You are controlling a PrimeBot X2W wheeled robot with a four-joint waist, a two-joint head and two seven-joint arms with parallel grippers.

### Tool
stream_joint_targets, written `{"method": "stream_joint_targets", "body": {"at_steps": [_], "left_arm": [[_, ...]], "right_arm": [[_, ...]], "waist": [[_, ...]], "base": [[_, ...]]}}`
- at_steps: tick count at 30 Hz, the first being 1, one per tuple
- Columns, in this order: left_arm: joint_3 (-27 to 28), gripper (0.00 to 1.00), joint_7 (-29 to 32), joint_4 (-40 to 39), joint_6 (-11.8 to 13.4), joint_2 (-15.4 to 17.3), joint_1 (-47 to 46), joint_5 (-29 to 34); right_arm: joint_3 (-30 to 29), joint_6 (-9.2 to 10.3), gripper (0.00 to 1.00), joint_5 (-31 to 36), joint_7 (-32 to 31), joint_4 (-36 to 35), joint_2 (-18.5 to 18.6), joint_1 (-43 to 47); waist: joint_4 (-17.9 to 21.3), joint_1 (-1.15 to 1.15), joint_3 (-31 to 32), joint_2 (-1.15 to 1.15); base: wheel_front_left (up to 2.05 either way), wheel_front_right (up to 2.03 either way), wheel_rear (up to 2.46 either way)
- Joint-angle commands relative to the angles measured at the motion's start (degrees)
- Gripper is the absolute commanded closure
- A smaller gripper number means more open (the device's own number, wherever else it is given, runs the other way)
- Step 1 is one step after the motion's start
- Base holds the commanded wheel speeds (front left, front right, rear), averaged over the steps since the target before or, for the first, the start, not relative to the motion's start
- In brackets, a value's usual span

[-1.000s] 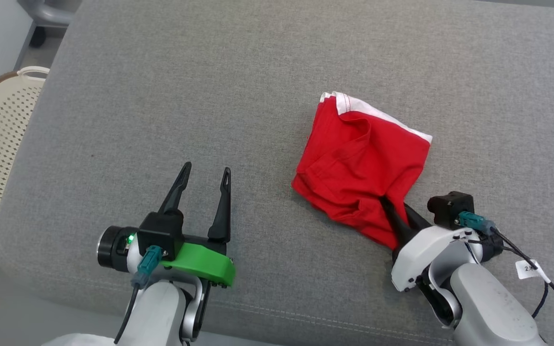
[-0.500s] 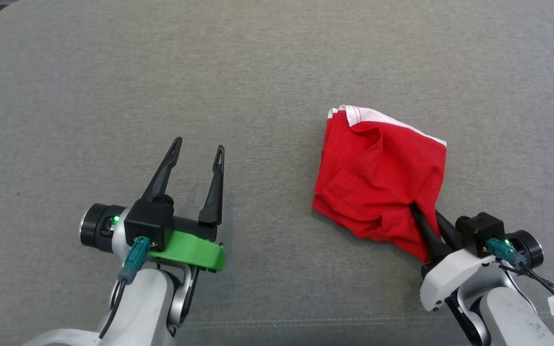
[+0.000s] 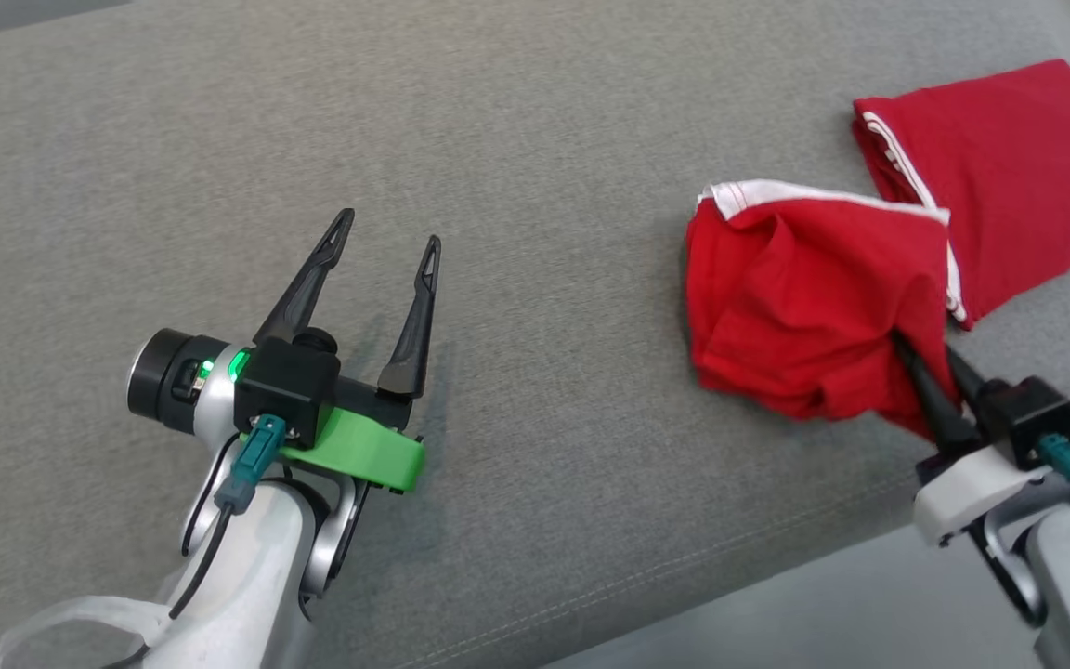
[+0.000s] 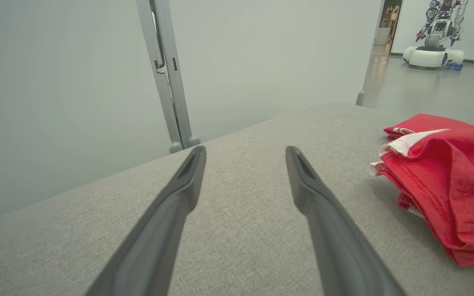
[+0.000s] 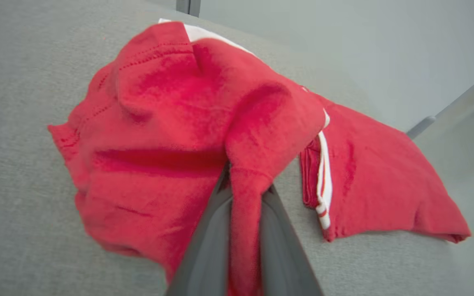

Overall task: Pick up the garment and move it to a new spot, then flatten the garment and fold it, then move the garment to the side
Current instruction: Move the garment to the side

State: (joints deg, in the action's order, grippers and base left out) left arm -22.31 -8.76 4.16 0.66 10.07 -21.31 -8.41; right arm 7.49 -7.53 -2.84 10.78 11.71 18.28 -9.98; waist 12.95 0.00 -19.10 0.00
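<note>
Here the right pincer (image 3: pixel 922 349) is clenched on the red garment (image 3: pixel 804 297). The left pincer (image 3: pixel 388 230) stands released over the grey cushion (image 3: pixel 544 139).

The garment (image 3: pixel 804 316) between the dark grey fingers (image 5: pixel 208 246) of my right gripper (image 3: pixel 920 351) is bright red with a white band along its far edge, and just beyond those fingers lies a second red cloth (image 3: pixel 1009 177) trimmed with thin white stripes. Under both is a plain, finely woven grey cushion (image 3: pixel 544 139). My left gripper (image 3: pixel 388 229) has black fingers (image 3: pixel 410 316), with a bright green bracket (image 3: pixel 363 455) and a teal plug (image 3: pixel 252 460) behind them.
</note>
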Motion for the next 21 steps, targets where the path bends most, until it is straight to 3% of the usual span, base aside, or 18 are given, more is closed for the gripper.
{"method": "stream_joint_targets", "body": {"at_steps": [1, 7, 11, 16, 21], "left_arm": [[-0.2, 0.0, 0.4, -0.5, -0.2, 0.7, -1.1, 0.4], [-1.3, 0.0, 1.2, -1.4, -1.0, 0.8, -3.0, 0.8], [-1.8, 0.0, 1.0, -1.7, -1.1, 0.7, -4.3, 1.0], [-2.3, 0.0, 0.5, -1.8, -1.0, 0.1, -5.7, 1.0], [-2.5, 0.0, -0.1, -1.7, -0.8, -0.1, -6.6, 0.9]], "right_arm": [[0.1, 0.1, 1.0, 1.2, 1.3, 1.1, 2.4, -3.1], [2.0, 0.1, 1.0, 1.4, 3.6, 8.3, 11.0, -13.4], [7.1, 0.1, 1.0, -0.1, 4.3, 13.4, 16.0, -20.2], [13.1, 0.1, 1.0, -2.9, 4.5, 17.2, 20.9, -28.1], [15.4, 0.1, 1.0, -4.1, 4.5, 19.2, 23.8, -32.1]], "waist": [[6.6, 0.0, -3.8, 0.0], [5.3, 0.0, -6.1, 0.0], [3.5, 0.0, -7.7, 0.0], [0.9, 0.0, -10.0, 0.0], [-0.7, 0.0, -11.4, 0.0]], "base": [[0.0, 0.0, 0.0], [0.0, 0.0, 0.0], [0.0, 0.0, 0.0], [0.0, 0.0, 0.0], [0.0, 0.0, 0.0]]}}
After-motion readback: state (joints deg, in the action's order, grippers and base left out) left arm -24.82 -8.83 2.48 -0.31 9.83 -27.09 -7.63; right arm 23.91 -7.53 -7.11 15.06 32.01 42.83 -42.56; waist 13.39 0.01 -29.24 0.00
